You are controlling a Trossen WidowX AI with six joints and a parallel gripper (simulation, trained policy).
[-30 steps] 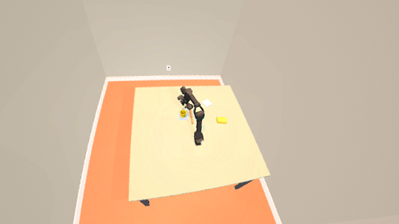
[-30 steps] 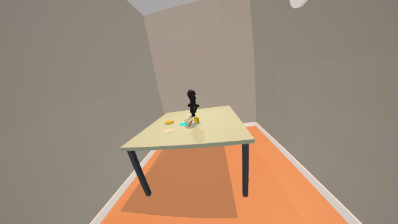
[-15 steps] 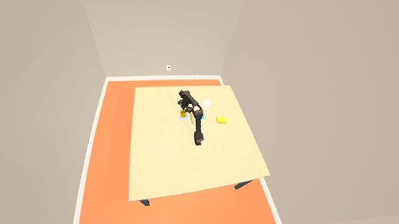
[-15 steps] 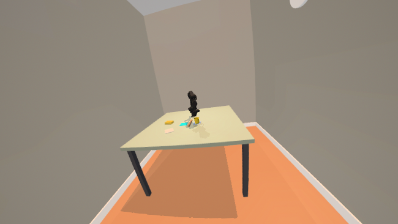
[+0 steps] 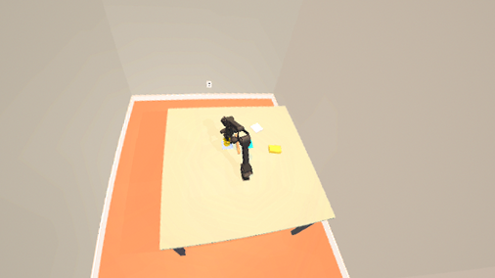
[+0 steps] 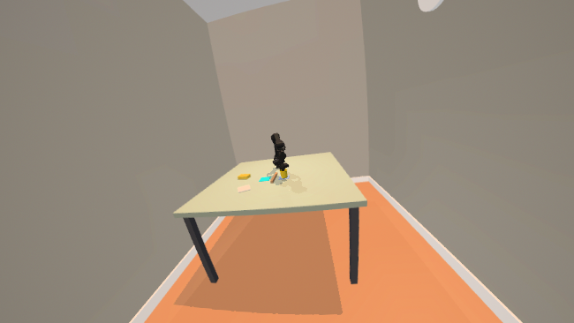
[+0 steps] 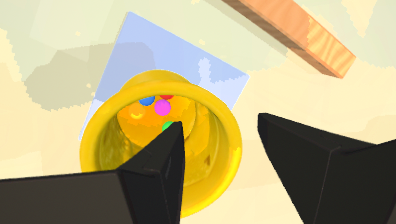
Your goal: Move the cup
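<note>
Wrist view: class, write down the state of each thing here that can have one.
Yellow round cup: upright on the pad, not gripped.
Small coloured marbles: inside the cup.
Black parallel-jaw gripper: partly open, one finger over the cup's mouth, the other outside its rim.
Pale blue square pad: flat, partly covered.
Brown wooden bar: lying down.
</note>
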